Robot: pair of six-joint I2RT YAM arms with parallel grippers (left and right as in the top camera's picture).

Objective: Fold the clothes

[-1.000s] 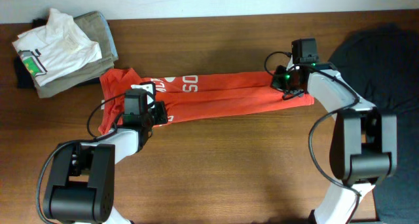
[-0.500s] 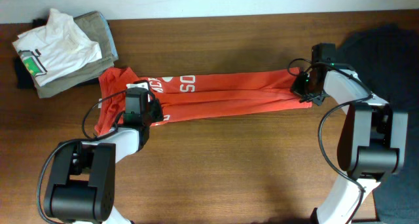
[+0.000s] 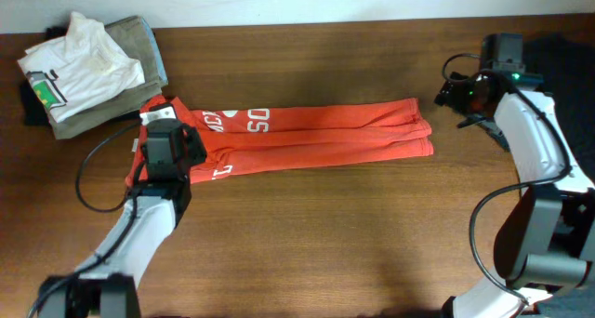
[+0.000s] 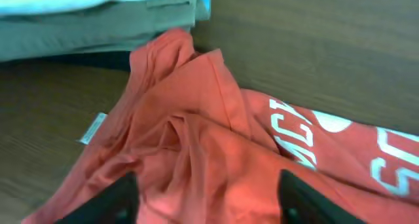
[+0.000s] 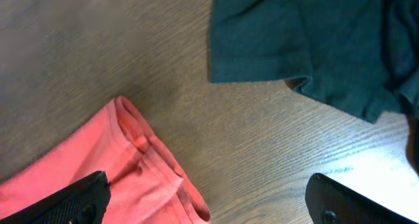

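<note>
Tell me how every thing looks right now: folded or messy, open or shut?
orange-red T-shirt: folded into a long flat strip, left end bunched, not held.
white shirt: crumpled on top of the khaki-grey garment.
khaki-grey garment: folded, under the white shirt.
dark cloth: rumpled, at the far right.
left pincer: open, over the T-shirt's bunched end.
right pincer: open, empty, beside the T-shirt's other end.

We read white block lettering (image 3: 257,123) on the orange-red T-shirt (image 3: 325,139): "SO" toward its nine o'clock end from overhead, and cut-off letters resembling "CK" at four o'clock in the left wrist view. The white shirt's (image 3: 88,62) green mark (image 3: 44,90) is illegible.
</note>
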